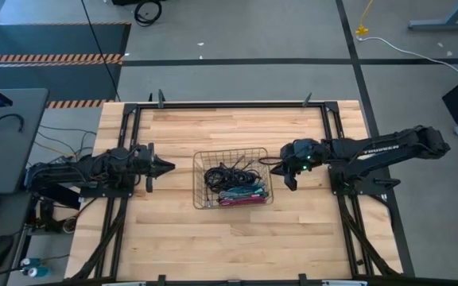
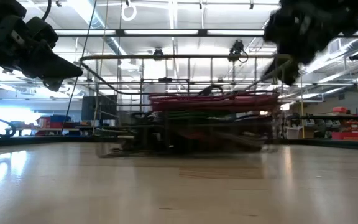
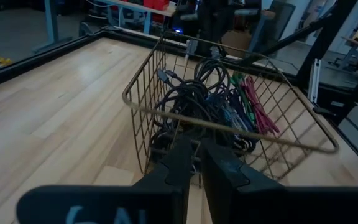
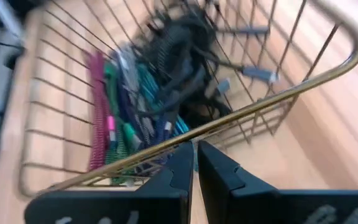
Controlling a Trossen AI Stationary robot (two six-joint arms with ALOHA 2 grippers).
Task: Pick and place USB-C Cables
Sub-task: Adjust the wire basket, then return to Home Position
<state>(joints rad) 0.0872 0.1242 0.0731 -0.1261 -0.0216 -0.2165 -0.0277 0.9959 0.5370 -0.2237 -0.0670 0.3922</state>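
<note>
Holding USB-C cables point(image 1: 233, 184): wire basket point(image 1: 199, 181)

Wire basket point(image 1: 233, 178) sits dead centre on the table point(image 1: 237, 238), its wall the one real barrier. Inside, the USB-C cables point(image 1: 233, 184) fill the floor, black tangle toward twelve o'clock, coloured bundles toward six; entry is open only from above. At nine o'clock the left gripper point(image 1: 168, 166) hangs just off the basket wall, fingers slightly apart. At three o'clock the right gripper point(image 1: 277, 164) crowds the rim, fingers together. Bare wood from five to seven o'clock.
</note>
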